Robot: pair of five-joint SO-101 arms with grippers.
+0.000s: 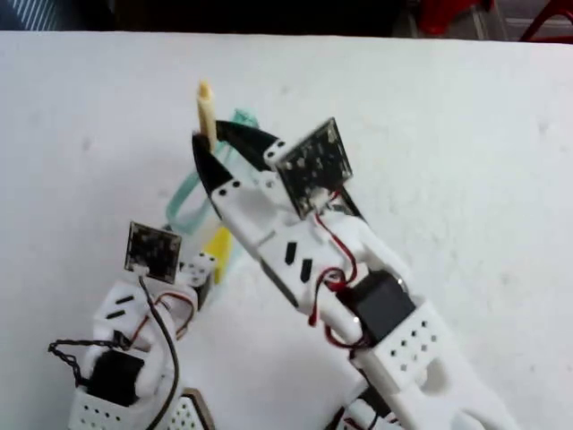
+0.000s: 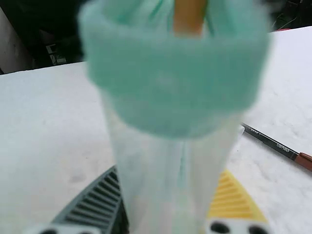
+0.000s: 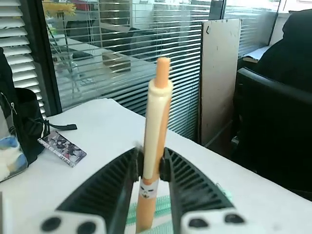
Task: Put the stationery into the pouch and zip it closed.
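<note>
While the left gripper (image 2: 165, 210) pinches the pouch (image 2: 170, 92), the right gripper (image 3: 151, 158) squeezes a pen (image 3: 158, 107) — a pencil (image 2: 273, 143) lies outside, nothing zipped.

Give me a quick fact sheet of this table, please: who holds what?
Left end effector: shut on the pouch
Right end effector: shut on the pen, upright
Pen: lower end at the pouch's mouth; depth unclear
Pouch: clear, green rim, mouth open
Loose item: dark pencil on the white table
</note>
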